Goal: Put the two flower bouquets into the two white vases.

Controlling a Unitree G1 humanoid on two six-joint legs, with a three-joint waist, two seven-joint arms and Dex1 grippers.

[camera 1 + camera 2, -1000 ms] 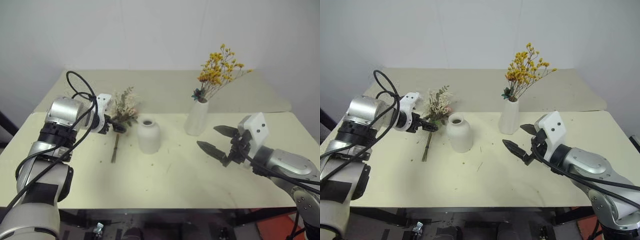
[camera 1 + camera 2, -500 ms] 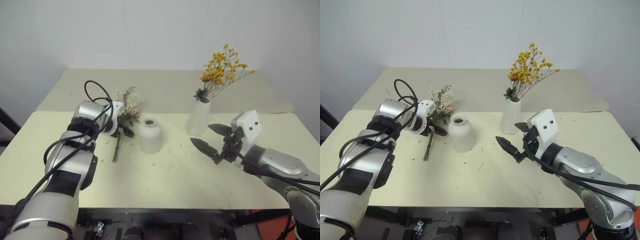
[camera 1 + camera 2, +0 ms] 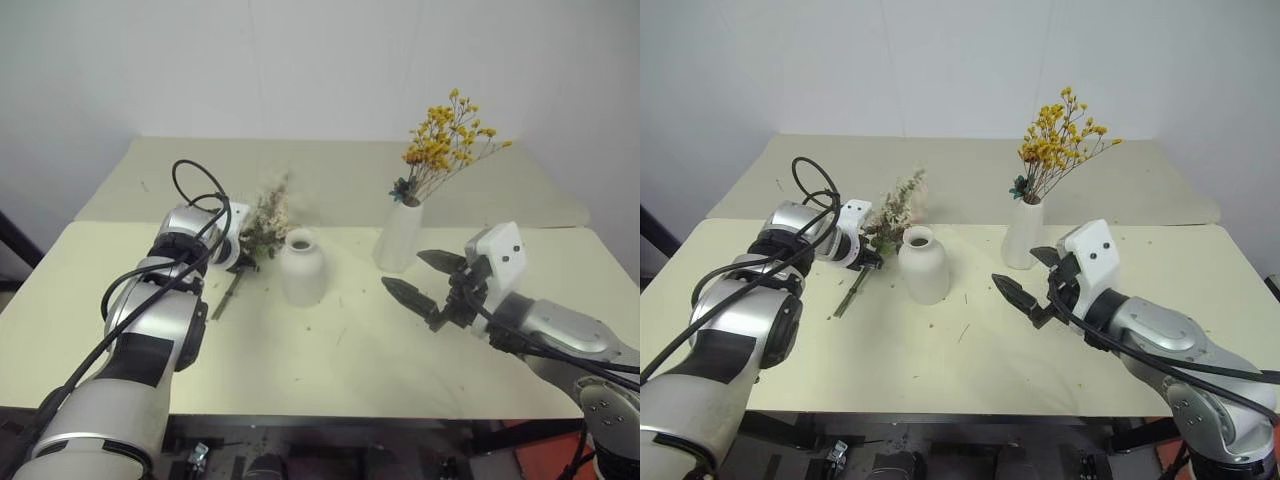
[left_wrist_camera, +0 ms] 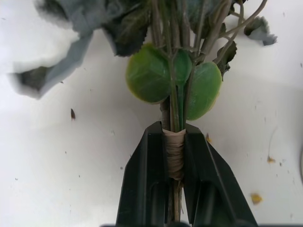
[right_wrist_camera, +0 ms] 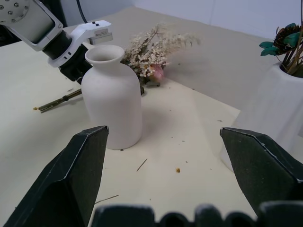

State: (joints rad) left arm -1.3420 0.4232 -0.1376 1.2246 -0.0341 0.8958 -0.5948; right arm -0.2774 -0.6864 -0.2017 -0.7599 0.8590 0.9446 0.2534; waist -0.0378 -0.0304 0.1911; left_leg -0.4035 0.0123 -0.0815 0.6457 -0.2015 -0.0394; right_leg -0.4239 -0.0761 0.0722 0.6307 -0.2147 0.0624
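Now left tool [image 4: 174, 142] clamps rose bouquet [image 3: 264, 215] stems.

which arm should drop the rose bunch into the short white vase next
Left, likely. Its tool is already shut on the rose bunch at the wrapped stems, right beside the short vase. The right tool hangs open and empty on the vase's far side.

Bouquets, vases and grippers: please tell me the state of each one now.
Yellow bouquet: standing in the tall vase.
Tall vase: upright, filled.
Rose bouquet: lying on the table, gripped at its wrapped stems.
Short vase: upright, empty.
Left gripper: shut on the stems.
Right gripper: open, holding nothing.
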